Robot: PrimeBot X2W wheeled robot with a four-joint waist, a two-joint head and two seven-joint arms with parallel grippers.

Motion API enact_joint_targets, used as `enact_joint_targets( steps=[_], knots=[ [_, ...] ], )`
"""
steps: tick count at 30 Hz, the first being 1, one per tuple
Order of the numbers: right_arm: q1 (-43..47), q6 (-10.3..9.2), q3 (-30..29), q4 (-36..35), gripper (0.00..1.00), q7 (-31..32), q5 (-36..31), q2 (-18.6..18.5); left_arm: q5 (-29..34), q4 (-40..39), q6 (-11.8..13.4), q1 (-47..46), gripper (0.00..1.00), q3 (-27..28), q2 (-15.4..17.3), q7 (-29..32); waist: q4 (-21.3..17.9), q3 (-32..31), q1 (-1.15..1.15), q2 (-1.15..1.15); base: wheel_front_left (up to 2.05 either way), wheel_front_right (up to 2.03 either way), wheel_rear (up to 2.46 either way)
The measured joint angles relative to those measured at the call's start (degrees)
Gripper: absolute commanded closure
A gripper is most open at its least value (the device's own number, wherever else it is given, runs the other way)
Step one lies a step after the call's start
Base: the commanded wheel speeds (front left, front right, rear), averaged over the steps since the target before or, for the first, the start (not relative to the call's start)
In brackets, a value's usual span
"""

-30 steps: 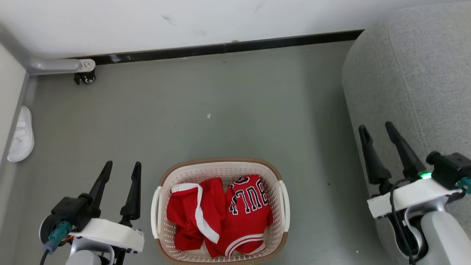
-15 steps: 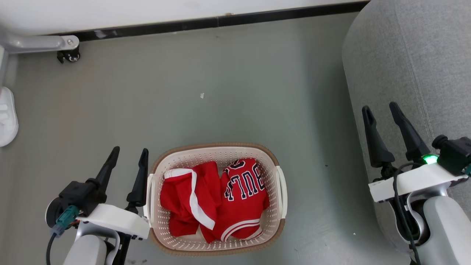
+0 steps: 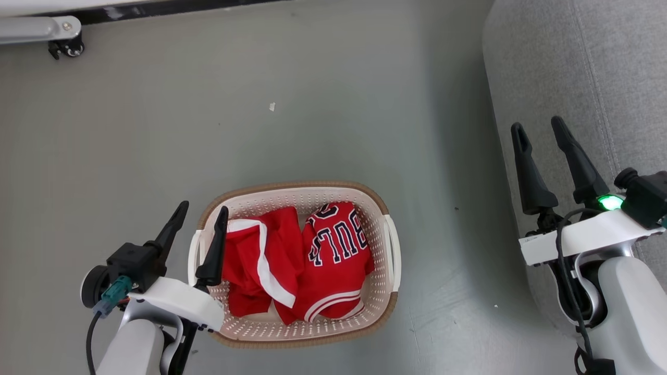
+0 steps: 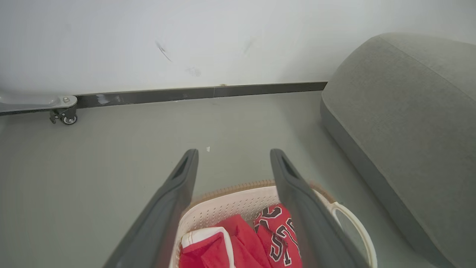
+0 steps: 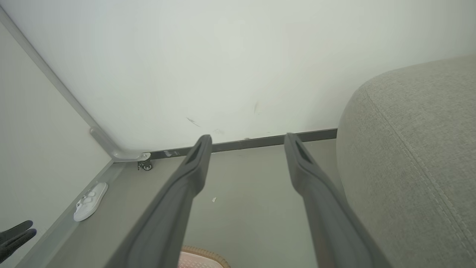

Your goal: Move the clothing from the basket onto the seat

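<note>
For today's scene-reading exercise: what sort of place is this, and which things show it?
Probably a home-style room corner: a grey seat, a laundry basket of red clothing on a grey floor.

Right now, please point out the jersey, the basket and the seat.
jersey (image 3: 336,245), head view, on its black-and-white lettering.
basket (image 3: 312,195), head view, on its far perforated wall.
seat (image 3: 573,62), head view, on its grey fabric.

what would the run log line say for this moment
stage: pre-grasp | left gripper: open, at basket left rim | right gripper: open, empty, beside seat | clothing: in basket
</note>
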Motion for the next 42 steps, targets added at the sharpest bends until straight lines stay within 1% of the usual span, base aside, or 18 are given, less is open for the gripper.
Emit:
enact_joint_targets(
  steps=[13,15,23,38,42],
  knots=[
    [-1.9,0.0,0.9,-0.4,0.0,0.0,0.0,0.5,1.2,7.6,0.0,-2.4,0.0,-3.9,0.5,0.0,-1.8,4.2,0.0,0.0,0.0,0.0,0.0],
    [-2.3,0.0,1.0,-0.8,0.0,-0.1,0.0,0.6,1.8,8.8,-0.5,-3.2,0.0,-4.5,0.8,0.1,-2.2,4.8,0.0,0.0,0.0,0.0,0.0],
    [-3.6,0.0,1.5,-1.2,0.0,-0.2,0.0,0.8,2.0,13.1,-0.5,-6.4,0.0,-6.0,1.1,0.3,-3.7,7.2,0.0,0.0,0.0,0.0,0.0],
    [-6.1,0.0,3.1,-1.5,0.0,-0.2,0.0,2.0,1.6,21.4,-0.5,-12.3,0.0,-6.0,1.5,3.6,-6.3,11.3,0.0,0.0,0.0,0.0,0.0],
    [-6.9,0.0,3.5,-1.6,0.0,-0.2,0.1,2.4,1.4,24.5,-0.5,-13.8,0.0,-6.0,2.2,4.4,-7.2,12.7,0.0,0.0,0.0,0.0,0.0]
  ],
)
